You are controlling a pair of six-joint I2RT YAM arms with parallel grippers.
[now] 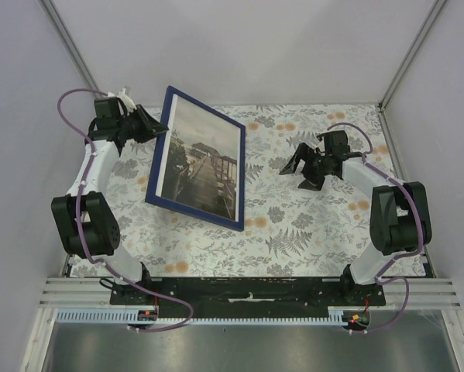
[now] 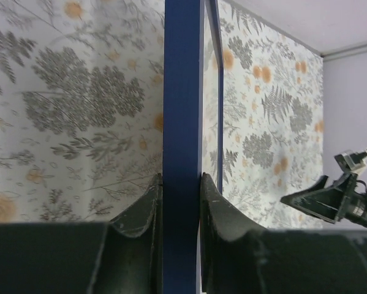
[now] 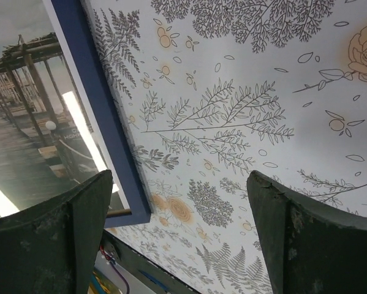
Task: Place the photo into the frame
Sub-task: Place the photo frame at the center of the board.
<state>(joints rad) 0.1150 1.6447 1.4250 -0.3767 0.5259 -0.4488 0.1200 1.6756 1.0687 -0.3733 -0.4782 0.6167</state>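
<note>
Photo [image 1: 199,159], count one, sits inside the one frame [image 1: 193,215], left of centre on the floral-patterned table [image 1: 309,225].

The pier-and-hut print faces up within the dark blue rim, and light streaks glint across it in the right wrist view. The frame lies skewed to the table edges and looks tilted; I cannot tell which of its edges touches the table. Two grippers in view. Left gripper [image 2: 180,184]: jaws narrowed onto the blue rim at the frame's far left side, one finger [image 2: 140,211] pressed against each face of the rim. Right gripper [image 1: 293,164]: jaws spread wide with nothing between them, above the table to the right of the frame and apart from it.
</note>
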